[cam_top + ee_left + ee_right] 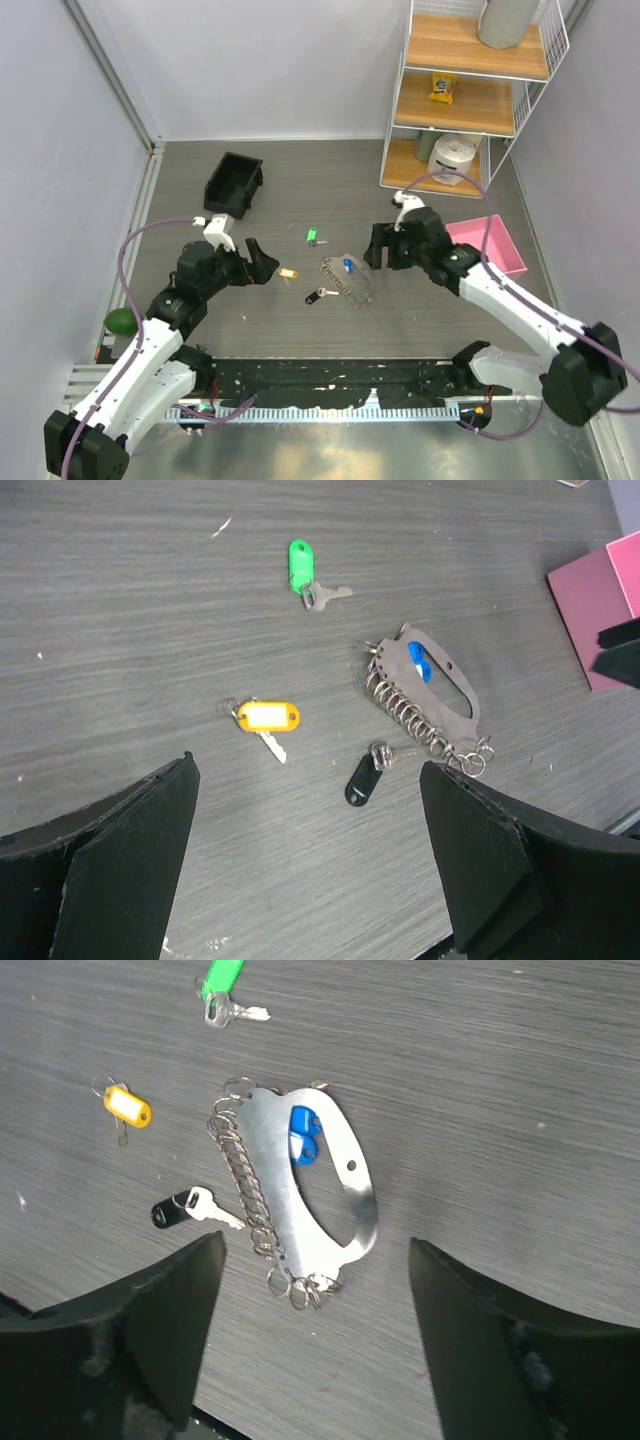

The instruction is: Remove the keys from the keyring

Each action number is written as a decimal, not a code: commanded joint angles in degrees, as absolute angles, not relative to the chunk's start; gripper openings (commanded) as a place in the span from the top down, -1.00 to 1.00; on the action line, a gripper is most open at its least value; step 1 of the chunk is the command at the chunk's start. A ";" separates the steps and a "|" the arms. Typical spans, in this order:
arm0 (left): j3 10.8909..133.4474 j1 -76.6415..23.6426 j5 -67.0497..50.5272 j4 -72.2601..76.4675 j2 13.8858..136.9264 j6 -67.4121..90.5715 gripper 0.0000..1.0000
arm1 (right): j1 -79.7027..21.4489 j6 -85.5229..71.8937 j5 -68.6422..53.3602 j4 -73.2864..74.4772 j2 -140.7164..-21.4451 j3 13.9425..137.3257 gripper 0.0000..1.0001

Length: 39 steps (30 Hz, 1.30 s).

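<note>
Top external view shows the risk. The left gripper [260, 262] hangs wide and empty at nine o'clock of the keyring [345, 282]. The right gripper [378, 250] is also wide and empty, at about two o'clock of it, and nothing pins the ring down.

The left arm, coming in to brace, could sweep the yellow key [288, 273] or the black key [318, 294], which lie loose between it and the ring. The green key [313, 237] lies apart at eleven o'clock.

If the right gripper closes on the blue key [347, 265] alone, I judge the light metal strip would drag along rather than release it. Its row of small rings [245, 1180] could also snag a fingertip.

In the right wrist view the keyring [270, 1165] lies flat on the table [500, 1110]. It sits at twelve o'clock from the spread fingers [130, 1330], roughly centred between them. The blue key [300, 1140] sits inside its cut-out. Whether it is hooked on, I cannot tell.
</note>
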<state>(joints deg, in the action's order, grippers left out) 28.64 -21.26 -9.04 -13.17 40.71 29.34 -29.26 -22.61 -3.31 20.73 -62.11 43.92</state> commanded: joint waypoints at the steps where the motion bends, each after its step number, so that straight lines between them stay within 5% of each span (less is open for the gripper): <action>1: 27.17 -21.27 -8.79 -4.49 41.31 26.72 -0.99 | -39.08 -18.38 7.45 17.66 -70.30 50.70 -0.52; 17: 18.46 -21.27 -3.70 4.30 37.53 26.63 -0.99 | -53.35 -17.22 24.78 28.12 -100.19 72.15 -0.49; 39: 17.58 -21.27 -2.99 5.54 38.49 26.81 -0.99 | -53.35 -22.94 16.88 21.80 -107.31 62.32 -0.50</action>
